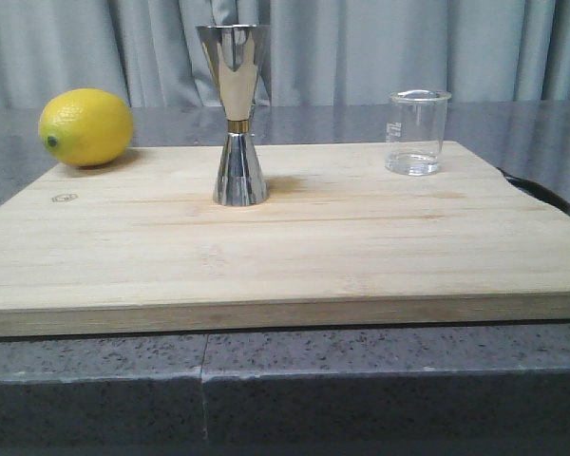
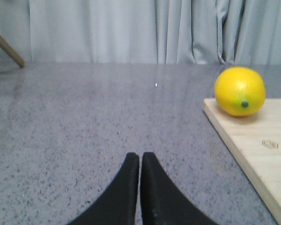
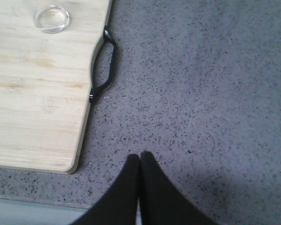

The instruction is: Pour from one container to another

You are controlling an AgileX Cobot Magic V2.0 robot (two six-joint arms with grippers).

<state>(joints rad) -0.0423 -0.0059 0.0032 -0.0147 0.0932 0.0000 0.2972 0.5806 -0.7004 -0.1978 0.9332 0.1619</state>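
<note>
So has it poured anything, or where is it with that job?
Hard to say. The jigger and glass beaker both stand upright on the board; the beaker looks empty. Both grippers, left and right, are shut, holding nothing. That fits before pouring or after resetting.

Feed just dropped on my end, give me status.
Left gripper and right gripper shut, empty, over bare counter. Jigger and glass beaker upright on the board, apart. Lemon off left.

A grey speckled stone counter (image 1: 95, 380) carries a wooden cutting board (image 1: 285, 247) with a black side handle (image 3: 103, 65)
</note>
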